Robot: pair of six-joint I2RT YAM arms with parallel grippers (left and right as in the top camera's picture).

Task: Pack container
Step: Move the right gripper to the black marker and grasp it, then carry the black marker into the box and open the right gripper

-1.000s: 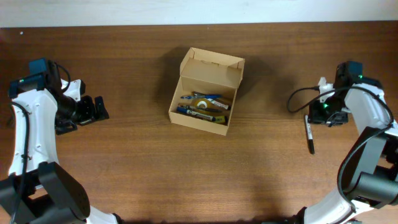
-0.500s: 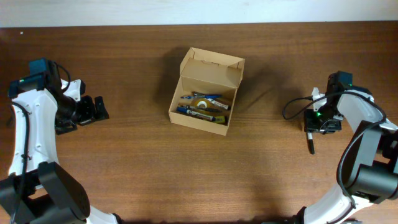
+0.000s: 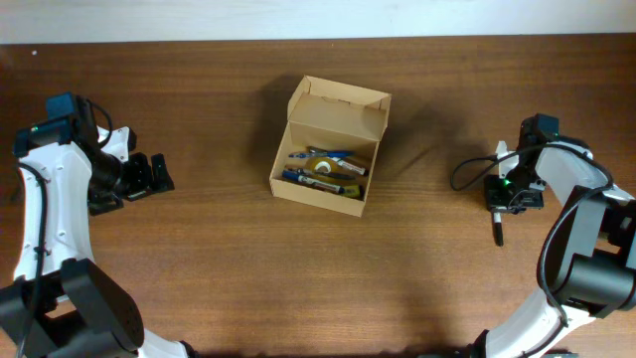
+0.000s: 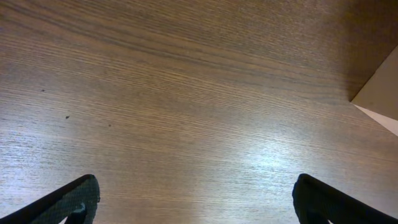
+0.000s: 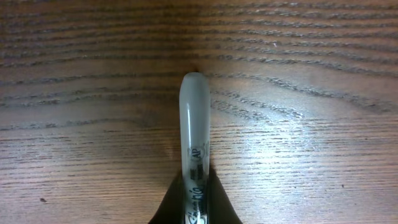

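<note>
The container, a small tan cardboard box, stands mid-table with its flap lid up; several pens lie inside. One corner of the container shows at the right of the left wrist view. At the right of the table lies a black marker, and my right gripper is shut on its upper part. In the right wrist view the marker's grey barrel runs straight out from between the closed fingers of the right gripper, close over the wood. My left gripper is open over bare wood at the left, well away from the box. Its fingertips stand wide apart.
The dark wooden table reaches a pale wall strip at the back edge. A black cable loops beside the right arm. Both arms' bases stand at the near corners.
My right gripper shifted slightly left over the marker and closed on it. The left arm and the box have not moved.
</note>
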